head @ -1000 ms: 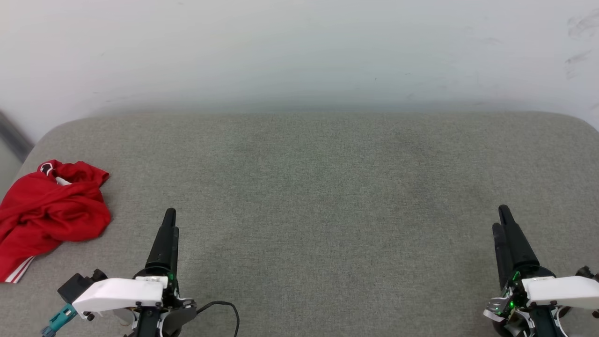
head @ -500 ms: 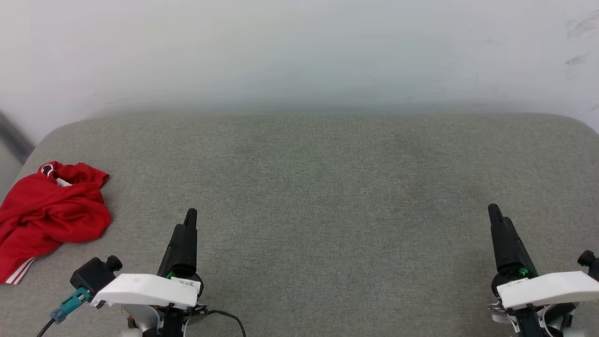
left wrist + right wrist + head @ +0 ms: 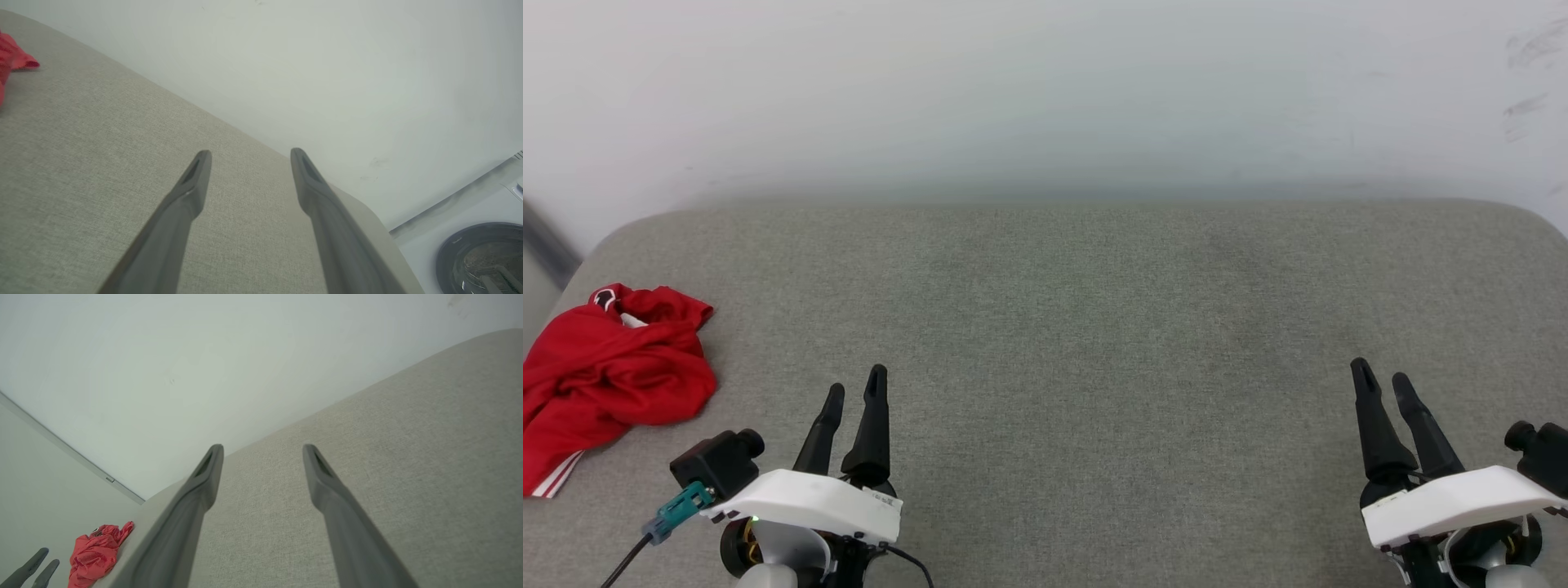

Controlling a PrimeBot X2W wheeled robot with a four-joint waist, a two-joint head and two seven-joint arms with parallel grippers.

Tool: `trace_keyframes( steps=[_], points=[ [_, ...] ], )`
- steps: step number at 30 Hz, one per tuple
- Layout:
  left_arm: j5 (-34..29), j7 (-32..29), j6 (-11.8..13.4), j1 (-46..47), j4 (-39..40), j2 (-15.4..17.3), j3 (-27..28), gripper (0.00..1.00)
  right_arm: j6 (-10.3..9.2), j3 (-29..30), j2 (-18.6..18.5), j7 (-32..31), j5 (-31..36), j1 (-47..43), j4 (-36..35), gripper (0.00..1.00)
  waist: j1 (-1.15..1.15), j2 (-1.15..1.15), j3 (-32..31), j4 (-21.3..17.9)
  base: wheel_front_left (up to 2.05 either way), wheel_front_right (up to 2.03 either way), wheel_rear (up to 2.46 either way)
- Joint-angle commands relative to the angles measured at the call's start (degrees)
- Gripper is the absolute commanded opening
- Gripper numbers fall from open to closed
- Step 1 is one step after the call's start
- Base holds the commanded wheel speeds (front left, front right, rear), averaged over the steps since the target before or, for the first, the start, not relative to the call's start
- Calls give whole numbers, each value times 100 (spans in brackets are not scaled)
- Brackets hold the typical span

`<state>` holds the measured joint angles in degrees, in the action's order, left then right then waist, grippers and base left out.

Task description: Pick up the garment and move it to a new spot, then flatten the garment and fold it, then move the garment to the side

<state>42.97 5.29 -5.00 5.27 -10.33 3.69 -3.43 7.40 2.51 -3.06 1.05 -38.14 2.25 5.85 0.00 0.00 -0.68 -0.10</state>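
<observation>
Plainly, the garment lies crumpled at the far left edge of the grey padded surface, with a striped hem trailing toward the near rim. Both claws hover empty with fingers spread. The left claw is near the heap but apart from it, and the right claw is well away on the other side. The risk, I judge, is a pinch that catches only one thin layer, so the bunched cloth drags or slips off the edge. Nothing stands between the left claw and the garment. A pale wall backs the surface, and a washing machine sits beyond its end.
</observation>
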Motion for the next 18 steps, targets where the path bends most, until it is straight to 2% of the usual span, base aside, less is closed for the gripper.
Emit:
trace_keyframes(
  steps=[1, 8, 18],
  points=[
    [-224, 54, 29, 136, 83, 72, -36, 100, 12, -13, 8, 25, 226, 44, -105, 100, 0, 0, -3, 2, 0, 0, 0],
    [-894, 174, 190, 127, 152, 160, -170, 100, 12, -47, 9, 84, 882, -11, -190, 100, 0, 0, -24, 3, 0, 0, 0],
    [-1527, 328, 299, 75, 76, 248, -341, 100, 12, -87, 10, 135, 1644, -79, -305, 100, 0, 0, -51, 23, 0, 0, 0]
  ],
)
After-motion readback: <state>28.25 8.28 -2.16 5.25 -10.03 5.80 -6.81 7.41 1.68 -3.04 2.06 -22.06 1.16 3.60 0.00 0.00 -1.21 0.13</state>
